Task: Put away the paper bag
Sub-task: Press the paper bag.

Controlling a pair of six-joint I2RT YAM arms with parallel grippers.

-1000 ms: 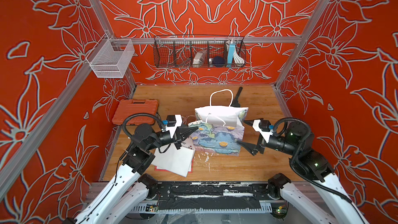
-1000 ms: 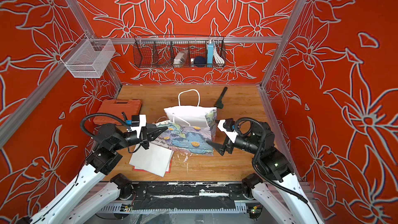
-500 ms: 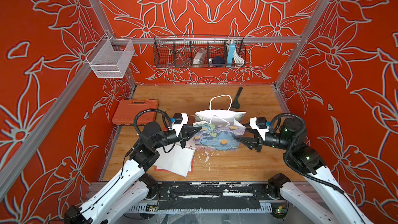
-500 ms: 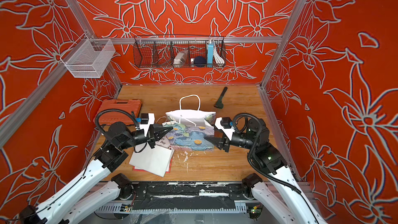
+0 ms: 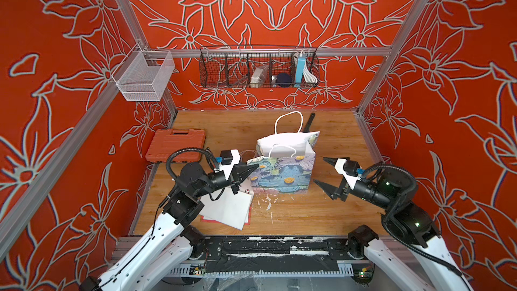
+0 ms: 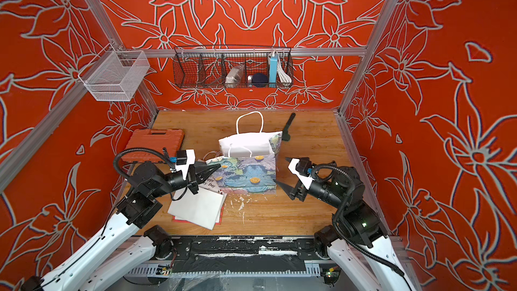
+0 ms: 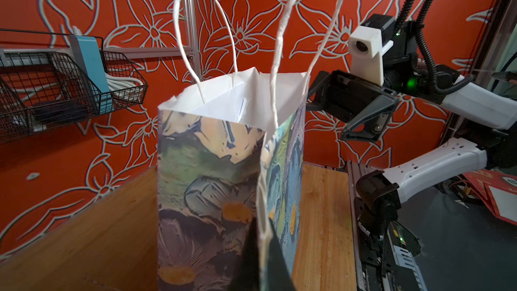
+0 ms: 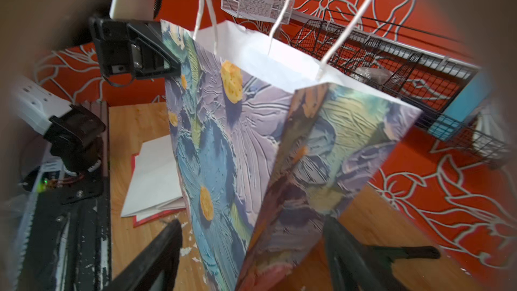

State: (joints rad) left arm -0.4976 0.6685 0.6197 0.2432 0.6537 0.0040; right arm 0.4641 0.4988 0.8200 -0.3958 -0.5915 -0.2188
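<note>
The paper bag (image 5: pixel 282 174) (image 6: pixel 246 174), printed with blue and purple flowers, white inside and with white cord handles, stands upright and open at mid-table. My left gripper (image 5: pixel 256 166) (image 6: pixel 218 166) is shut on the bag's left side edge near the rim. In the left wrist view the bag (image 7: pixel 209 177) fills the middle and the left gripper (image 7: pixel 261 228) pinches its folded edge. My right gripper (image 5: pixel 319 170) (image 6: pixel 282 170) hangs open just right of the bag, not touching it. In the right wrist view the right gripper (image 8: pixel 251 221) has a finger on each side of the bag's (image 8: pixel 251 135) lower corner.
An orange tool case (image 5: pixel 176 144) lies at the left. White paper over a red card (image 5: pixel 226 208) lies under my left arm. A black tool (image 5: pixel 307 124) lies behind the bag. A black wire basket (image 5: pixel 258 67) and a white mesh basket (image 5: pixel 142 76) hang on the walls.
My left gripper has barely moved, staying at the bag's edge. My right gripper narrowed and moved in toward the bag, then drew back a little and widened again.
</note>
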